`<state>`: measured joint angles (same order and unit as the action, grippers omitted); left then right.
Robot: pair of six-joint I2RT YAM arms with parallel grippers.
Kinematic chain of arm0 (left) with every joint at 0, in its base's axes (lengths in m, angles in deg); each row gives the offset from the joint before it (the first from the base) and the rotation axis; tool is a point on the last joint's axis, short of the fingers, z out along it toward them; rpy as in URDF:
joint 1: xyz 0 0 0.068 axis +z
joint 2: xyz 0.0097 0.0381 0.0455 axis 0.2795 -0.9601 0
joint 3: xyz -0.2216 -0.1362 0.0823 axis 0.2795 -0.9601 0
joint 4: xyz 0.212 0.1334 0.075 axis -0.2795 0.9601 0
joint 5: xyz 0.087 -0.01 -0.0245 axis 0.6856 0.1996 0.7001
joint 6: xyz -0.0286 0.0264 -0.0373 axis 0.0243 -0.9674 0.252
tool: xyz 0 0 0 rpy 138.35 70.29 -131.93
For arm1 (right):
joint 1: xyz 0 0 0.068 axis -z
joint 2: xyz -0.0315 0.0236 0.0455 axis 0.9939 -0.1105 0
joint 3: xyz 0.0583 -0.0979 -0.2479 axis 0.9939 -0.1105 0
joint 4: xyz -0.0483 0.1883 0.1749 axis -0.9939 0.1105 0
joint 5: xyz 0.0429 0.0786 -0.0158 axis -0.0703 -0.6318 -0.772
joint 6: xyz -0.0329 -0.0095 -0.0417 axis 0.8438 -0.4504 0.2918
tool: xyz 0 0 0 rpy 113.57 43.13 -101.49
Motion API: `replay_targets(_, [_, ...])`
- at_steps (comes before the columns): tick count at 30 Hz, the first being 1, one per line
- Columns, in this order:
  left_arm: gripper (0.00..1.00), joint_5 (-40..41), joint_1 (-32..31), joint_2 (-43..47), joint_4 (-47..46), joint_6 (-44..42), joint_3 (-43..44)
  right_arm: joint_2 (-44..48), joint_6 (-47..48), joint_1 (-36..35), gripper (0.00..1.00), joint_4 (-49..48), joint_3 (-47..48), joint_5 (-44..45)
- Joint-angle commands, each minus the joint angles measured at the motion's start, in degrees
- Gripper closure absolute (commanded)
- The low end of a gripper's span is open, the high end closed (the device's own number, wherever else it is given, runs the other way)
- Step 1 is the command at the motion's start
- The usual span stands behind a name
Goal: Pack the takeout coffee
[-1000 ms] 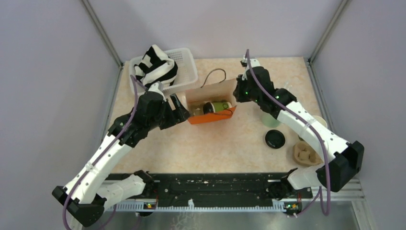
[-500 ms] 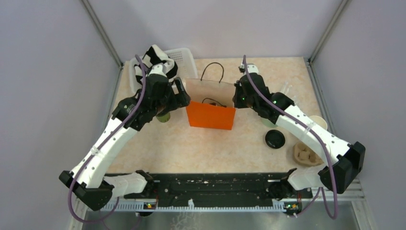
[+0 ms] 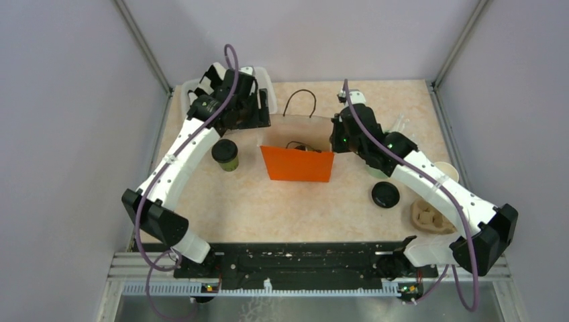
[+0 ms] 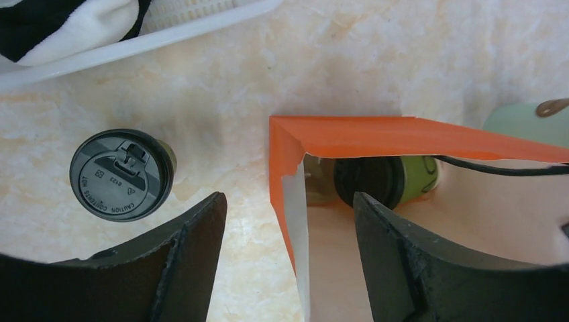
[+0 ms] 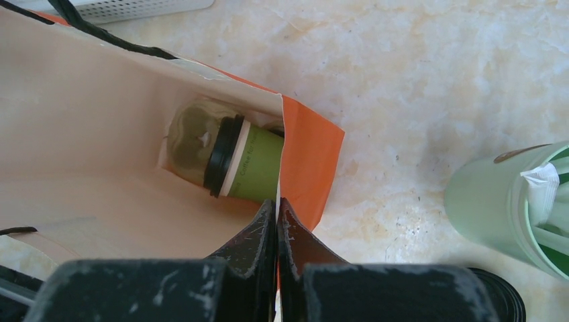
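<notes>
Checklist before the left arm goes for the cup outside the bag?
1. The right gripper is shut on the rim of the bag, mouth open: ok.
2. The left gripper is open and empty: ok.
3. The cup on table is upright, lid on, apart from the bag: ok.
4. The cup in bag is upright: not ok, it lies on its side.
5. Room beside it for a second cup: cannot tell.

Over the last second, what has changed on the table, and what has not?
The orange paper bag stayed upright. The left fingers pulled back, open, toward the white basket, uncovering a lidded cup standing left of the bag. Unchanged: the right fingers pinch the bag's edge; the other cup lies inside.
</notes>
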<state>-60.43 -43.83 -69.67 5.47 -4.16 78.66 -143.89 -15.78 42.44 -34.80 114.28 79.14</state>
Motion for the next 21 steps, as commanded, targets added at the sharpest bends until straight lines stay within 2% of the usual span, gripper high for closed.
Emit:
replay_targets(1, [0.27,-1.8,0.0,-1.5,-0.3,-3.8,0.5,2.2,1.1,-0.6,1.00,-2.5,0.2,1.4])
replay_targets(4, [0.35,-1.9,0.0,-2.4,-1.7,-4.1,0.1,2.3,1.1,-0.6,1.00,-2.5,0.3,1.4])
replay_targets(10, [0.57,-0.9,0.0,-4.9,-3.8,-6.7,0.6,2.3,1.2,-0.6,1.00,-2.8,-0.2,1.5])
replay_targets(18, [0.66,-1.2,0.0,-6.9,-6.7,-10.1,1.4,1.8,1.2,-0.6,1.00,-2.6,0.3,1.8])
replay_targets(21, [0.79,-2.1,0.1,-6.9,-9.0,-11.9,1.9,1.7,1.2,-0.6,1.00,-2.5,0.4,1.7])
